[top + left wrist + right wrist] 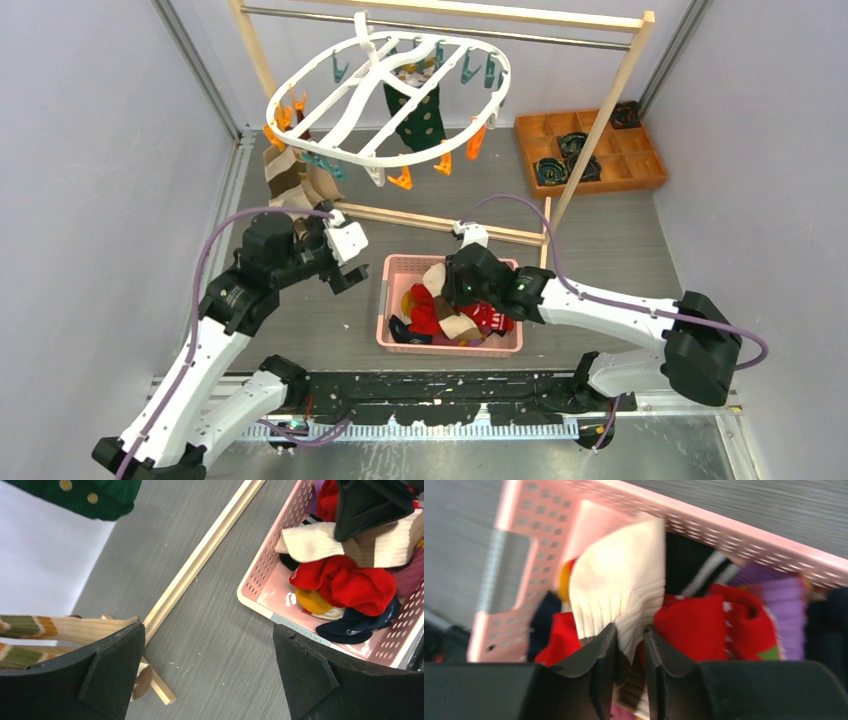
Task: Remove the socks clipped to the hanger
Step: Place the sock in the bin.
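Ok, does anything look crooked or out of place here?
Yes: the white hanger hangs tilted on the rail, its left side dipping lower, where a striped sock dangles from it.

No readable text, label, brand, number or sign appears on anything in view.

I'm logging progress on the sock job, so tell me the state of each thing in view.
hanger: hung up, tilted
green sock: clipped to the hanger
striped sock: hanging at the hanger's left edge
basket: holds a sock pile
left gripper: open, empty
right gripper: shut on cream sock
wooden tray: partly filled
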{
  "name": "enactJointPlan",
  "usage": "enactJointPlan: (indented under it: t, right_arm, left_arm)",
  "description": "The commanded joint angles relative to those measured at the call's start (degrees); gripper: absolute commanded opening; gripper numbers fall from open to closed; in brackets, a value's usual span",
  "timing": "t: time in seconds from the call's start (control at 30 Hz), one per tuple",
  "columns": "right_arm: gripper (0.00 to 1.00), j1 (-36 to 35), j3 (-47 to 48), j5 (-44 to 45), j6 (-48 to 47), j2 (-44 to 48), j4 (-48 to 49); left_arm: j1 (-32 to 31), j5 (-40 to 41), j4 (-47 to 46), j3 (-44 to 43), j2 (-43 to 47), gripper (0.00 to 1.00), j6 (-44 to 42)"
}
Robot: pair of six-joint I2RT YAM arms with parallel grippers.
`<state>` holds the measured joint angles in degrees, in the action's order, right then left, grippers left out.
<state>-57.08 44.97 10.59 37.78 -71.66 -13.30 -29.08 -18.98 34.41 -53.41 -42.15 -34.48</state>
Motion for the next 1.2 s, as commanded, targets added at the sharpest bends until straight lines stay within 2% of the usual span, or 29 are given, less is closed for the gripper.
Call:
enactJointPlan:
  t: [0.0, 0.1, 0.2, 0.37, 0.57, 0.77, 0.83, 0.87, 1.0, 1.07, 1.17]
  right_arm:
    - [0.37, -0.45, 6.27, 15.64, -1.60, -0.36, -11.51]
    - [0.45, -1.76, 9.34, 19.79, -2.99, 4.11, -16.97]
    - [0.49, -1.88, 12.37, 17.83, -3.59, 8.89, -18.33]
    - [0.54, -0.93, 9.42, 7.97, -1.12, 9.98, -6.78]
    - [0.44, 4.68, 1.09, -4.27, 5.13, -1.16, 10.77]
    - [0.36, 5.58, -10.37, -2.07, 8.03, -8.80, 26.54]
    - [0.36, 5.31, -11.37, 1.25, 7.93, -9.07, 26.75]
    - [0.38, 4.39, -10.64, 3.98, 6.55, -7.93, 25.63]
    - [0.57, -2.44, -3.60, 15.90, -4.00, -1.50, 22.59]
    - [0.63, -4.28, 1.03, 17.73, -8.81, -0.52, 23.76]
    - [0.74, -4.85, 8.00, 16.11, -13.69, -3.45, 25.72]
  left_arm:
    - [5.95, -10.04, 2.59, -2.83, -1.15, 1.00, 3.51]
    - [8.62, -11.32, 4.77, -2.75, -0.06, 1.00, 3.47]
    - [11.69, -13.51, 7.44, -3.76, 0.82, 1.00, 3.46]
    - [14.90, -17.05, 15.72, -8.59, 0.28, 1.00, 2.84]
    - [17.75, -16.66, 21.85, -11.44, -0.82, 1.00, 2.43]
    - [27.59, -21.63, 19.97, -12.18, -2.35, 1.00, 4.39]
    - [33.19, -25.65, 18.11, -12.82, -4.05, 1.00, 6.42]
    - [36.03, -28.10, 17.27, -13.32, -5.06, 1.00, 7.45]
    - [46.41, -38.31, 15.80, -15.91, -8.75, 1.00, 10.12]
    - [50.10, -42.30, 16.62, -16.96, -9.97, 0.99, 10.08]
    - [53.52, -44.00, 16.41, -17.14, -10.83, 0.99, 10.26]
